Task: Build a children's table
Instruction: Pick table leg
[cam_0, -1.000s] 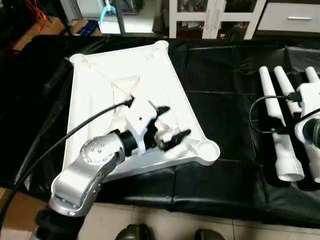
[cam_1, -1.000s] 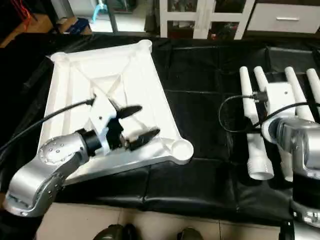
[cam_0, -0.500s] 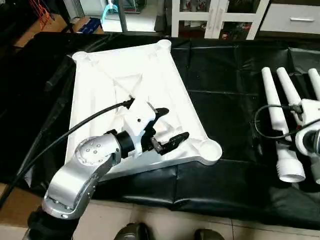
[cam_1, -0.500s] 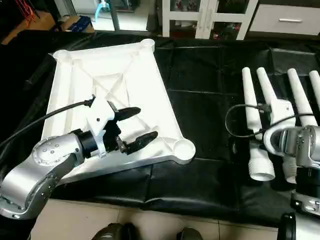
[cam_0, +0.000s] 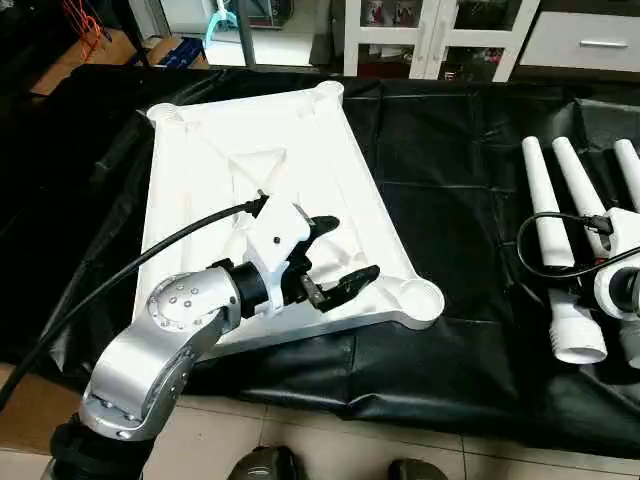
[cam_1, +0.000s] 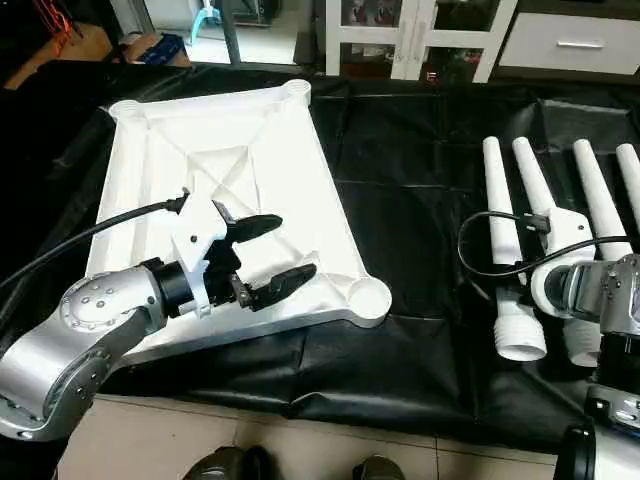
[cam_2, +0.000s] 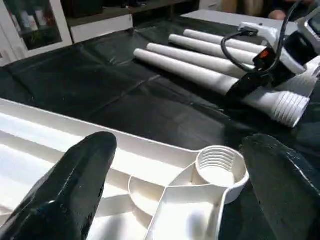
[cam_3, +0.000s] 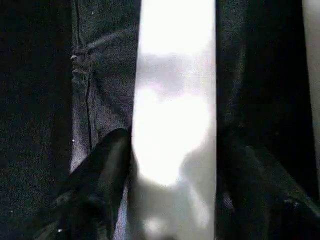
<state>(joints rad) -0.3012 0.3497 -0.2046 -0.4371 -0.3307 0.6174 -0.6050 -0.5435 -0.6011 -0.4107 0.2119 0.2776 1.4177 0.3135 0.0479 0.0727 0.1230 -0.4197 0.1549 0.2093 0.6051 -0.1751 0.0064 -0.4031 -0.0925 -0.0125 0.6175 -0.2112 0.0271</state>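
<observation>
- left eye view: the white plastic rectangular table top (cam_0: 250, 190), ribbed underside up, fills the centre left of the black-covered table (cam_0: 450, 150); the left gripper (cam_0: 333, 253) hovers over its lower edge, fingers spread wide.
- right eye view: four long white tapered tube legs (cam_1: 527, 200) lie at right.
- left wrist view: a round corner socket (cam_2: 220, 162) sits between the fingers.
- right wrist view: the right gripper (cam_3: 172, 160) has a finger touching each side of one leg.

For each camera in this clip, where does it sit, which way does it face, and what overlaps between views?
Head stereo pair: looks forward and down at the table top, the left gripper open over it, and the legs.
Left wrist: looks along its fingers at a corner socket.
Right wrist: straddles one leg.
Shared: socket and legs.
</observation>
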